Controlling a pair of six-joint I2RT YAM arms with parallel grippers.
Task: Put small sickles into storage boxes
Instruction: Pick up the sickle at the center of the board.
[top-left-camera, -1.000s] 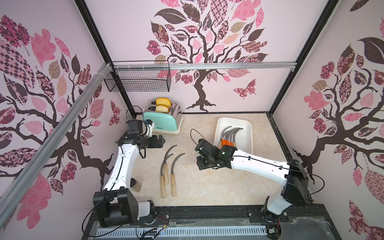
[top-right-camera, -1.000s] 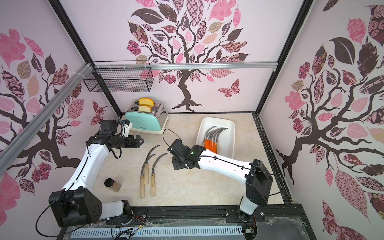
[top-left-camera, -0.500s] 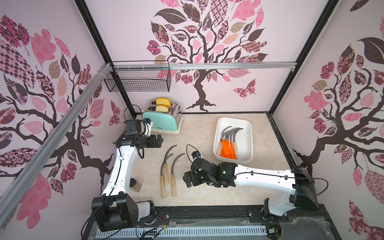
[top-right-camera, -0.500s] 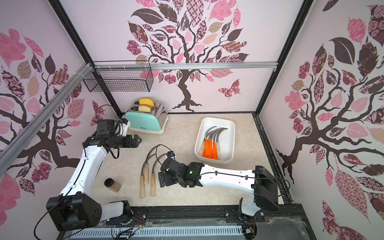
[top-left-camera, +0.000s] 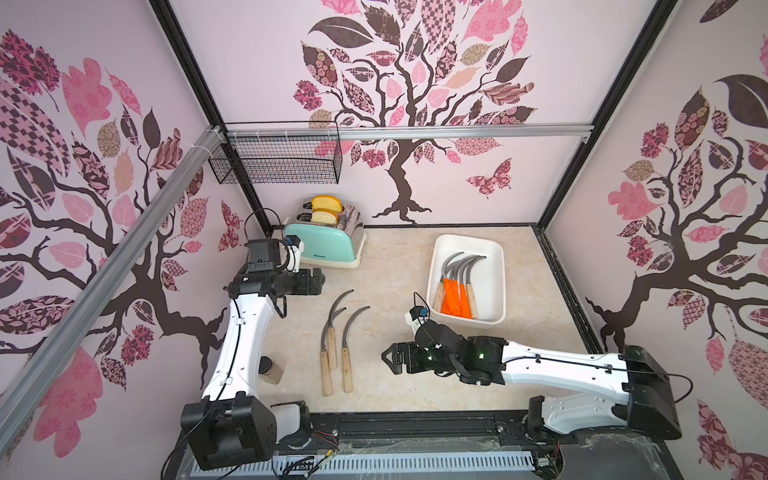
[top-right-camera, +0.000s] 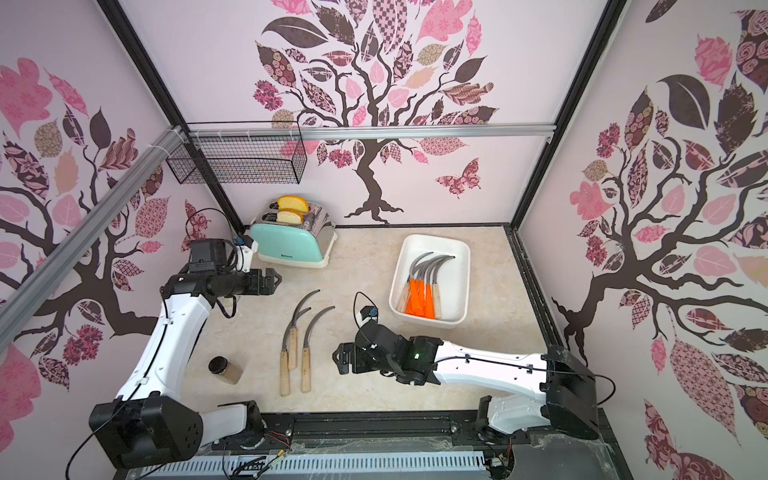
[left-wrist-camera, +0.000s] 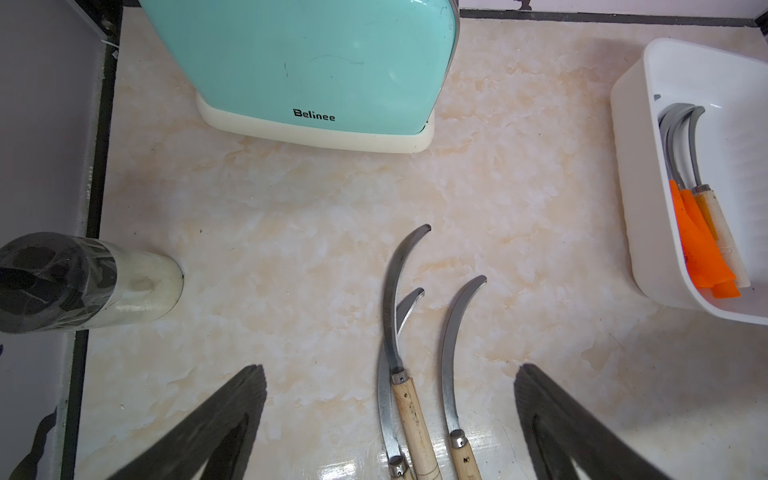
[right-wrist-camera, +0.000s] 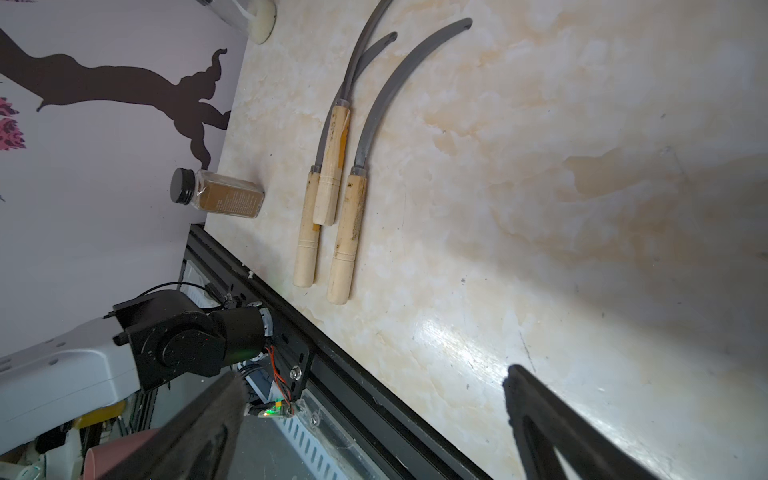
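Most of the job looks done. A bunch of sickles (top-left-camera: 455, 291), orange handles in the middle and pale wooden ones at the sides, lies in the white tray (top-left-camera: 469, 240) with the blades curving toward the back wall. The step in hand, I judge, is the reach for the next one. Three wooden-handled sickles (top-left-camera: 332, 353) lie on the marbled table (top-left-camera: 395, 266) between the two arms, handles toward the robot's base. Two of them overlap, one handle resting on the other's, and the third sickle (top-left-camera: 347, 370) lies just beside that pair, on the side nearer the right arm. The right gripper (top-left-camera: 386, 358) hangs well above bare table near that third sickle, jaws spread wide with nothing between them (its wrist view shows only tabletop, the table's black edge rail and things beyond it in the gap). The left gripper (top-left-camera: 318, 281) is up by the toaster (top-left-camera: 328, 245), also wide apart and empty, looking down on the blades. The next move calls for the right gripper to close on the third handle, set its jaws across it rather than along it, and pinch the wood, not the blade — the neighbouring handle is close, so one finger must slip between them without nudging the pair.
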